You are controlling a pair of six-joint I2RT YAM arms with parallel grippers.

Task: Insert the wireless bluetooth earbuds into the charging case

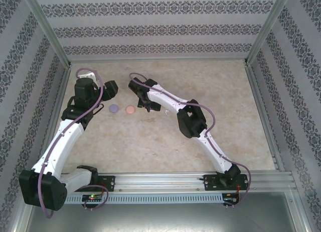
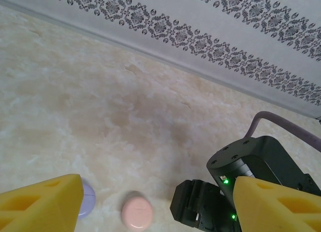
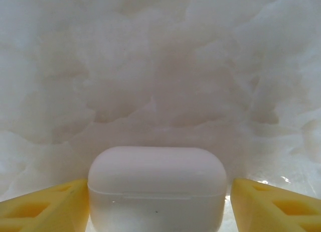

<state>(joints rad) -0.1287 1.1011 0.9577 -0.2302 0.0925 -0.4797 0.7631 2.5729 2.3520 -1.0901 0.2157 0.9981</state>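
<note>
The marbled beige table point(image 1: 200, 81) spreads across the floor of the booth, closed in by patterned walls point(image 1: 160, 21) on three sides. The pink case point(image 1: 130, 110), lying left of the table's middle, serves as the mark for everything else.

The left arm point(image 1: 62, 136) starts from its base well to the near left of the pink case. It leans away from the base and ends beyond and to the left of the pink case. The right arm point(image 1: 200, 136) starts far to the near right of the pink case, folds at the elbow and stretches leftward. Its wrist sits just right of the pink case and a little beyond it.

The left gripper point(image 2: 158, 187) hangs clear of the table, looking down on the pink case. Its yellow fingers point(image 2: 45, 204) stand far apart with nothing between them.

The right gripper point(image 3: 159, 187) is down at the table just right of the pink case, spread wide and straddling the white charging case point(image 3: 156, 164). That case rests on the table with its lid closed. One finger looks to be against its side, while a sliver of table shows between its other side and the other finger, so it is not pinched.

The purple case point(image 1: 114, 108) lies just left of the pink case, apart from it. Both are round and show smooth tops.
</note>
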